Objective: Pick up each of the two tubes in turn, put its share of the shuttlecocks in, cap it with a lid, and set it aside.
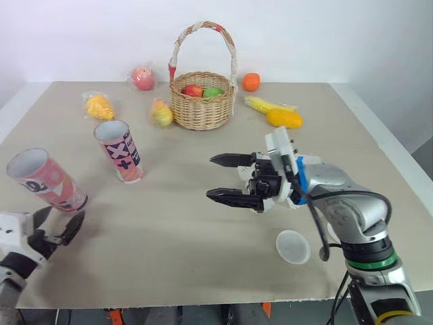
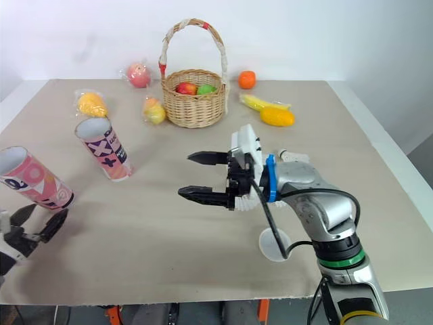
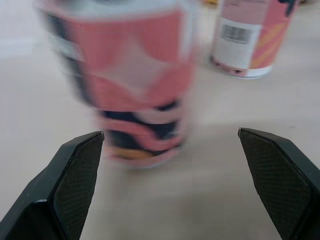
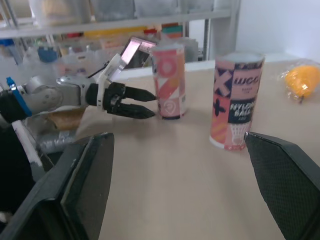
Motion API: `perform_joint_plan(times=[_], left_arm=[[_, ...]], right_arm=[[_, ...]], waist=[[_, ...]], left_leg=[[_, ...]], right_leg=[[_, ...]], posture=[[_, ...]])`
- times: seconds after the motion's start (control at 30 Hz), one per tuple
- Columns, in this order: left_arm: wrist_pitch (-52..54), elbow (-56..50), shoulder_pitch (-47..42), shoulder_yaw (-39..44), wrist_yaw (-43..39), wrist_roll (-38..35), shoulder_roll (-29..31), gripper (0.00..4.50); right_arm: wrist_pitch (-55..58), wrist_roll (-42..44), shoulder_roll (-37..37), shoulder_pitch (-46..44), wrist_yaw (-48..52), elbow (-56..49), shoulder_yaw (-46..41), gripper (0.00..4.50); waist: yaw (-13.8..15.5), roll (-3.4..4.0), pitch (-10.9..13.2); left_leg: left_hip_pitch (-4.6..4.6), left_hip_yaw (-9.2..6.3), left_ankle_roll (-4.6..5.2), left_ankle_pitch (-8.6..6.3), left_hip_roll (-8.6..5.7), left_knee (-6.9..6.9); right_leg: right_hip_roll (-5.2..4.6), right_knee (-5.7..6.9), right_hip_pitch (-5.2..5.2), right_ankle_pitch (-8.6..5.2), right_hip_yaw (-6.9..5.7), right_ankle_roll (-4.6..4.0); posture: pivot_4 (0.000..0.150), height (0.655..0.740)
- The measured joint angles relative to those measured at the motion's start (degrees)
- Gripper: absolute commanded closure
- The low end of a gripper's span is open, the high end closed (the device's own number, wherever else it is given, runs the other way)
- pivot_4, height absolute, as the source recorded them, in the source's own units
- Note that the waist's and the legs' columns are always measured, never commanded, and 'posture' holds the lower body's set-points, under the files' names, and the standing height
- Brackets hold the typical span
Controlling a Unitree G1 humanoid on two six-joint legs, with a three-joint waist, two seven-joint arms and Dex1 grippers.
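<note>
Two open-topped tubes stand at the left of the table (image 1: 203,271). The near tube (image 1: 47,179) is just beyond the spread, empty left gripper (image 1: 62,218); the far tube (image 1: 120,150) is farther in. The right gripper (image 1: 210,177) hovers mid-table, fingers wide apart. A lid (image 1: 293,246) lies near-right.

The beige table (image 1: 176,230) bears two tubes (image 1: 120,150), a lid (image 1: 293,246), basket (image 1: 201,101) and fruit (image 1: 284,118).

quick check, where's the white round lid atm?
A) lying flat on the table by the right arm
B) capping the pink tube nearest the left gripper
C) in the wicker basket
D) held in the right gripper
A: the white round plastic lid lies flat on the beige table beside the right arm, and the right gripper is open and empty.
</note>
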Motion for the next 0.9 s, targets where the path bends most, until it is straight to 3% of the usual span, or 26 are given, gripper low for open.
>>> perform_joint_plan(times=[0.4, 0.9], left_arm=[[-5.0, 8.4, -9.1, -2.1, 8.2, 0.1, -0.4, 0.0], [-16.2, 25.0, -19.3, -7.3, 9.2, 4.8, 2.2, 0.0]], right_arm=[[-2.4, -3.5, 5.0, -2.5, -0.5, 2.6, 1.5, 0.06], [-2.3, -5.3, 6.9, -2.5, -2.5, 2.6, 2.3, 0.06]], waist=[[0.0, 0.0, 0.0], [-0.1, 0.0, 0.0]], left_leg=[[0.04, 0.02, -0.03, 0.03, 0.38, 0.0], [0.02, 0.17, -0.03, 0.03, 0.38, -0.01]], right_leg=[[0.47, 0.02, -0.02, 0.14, -0.02, -0.3], [0.41, 0.01, -0.08, 0.15, 0.03, -0.28]], posture=[[0.15, 0.74], [0.15, 0.74]])
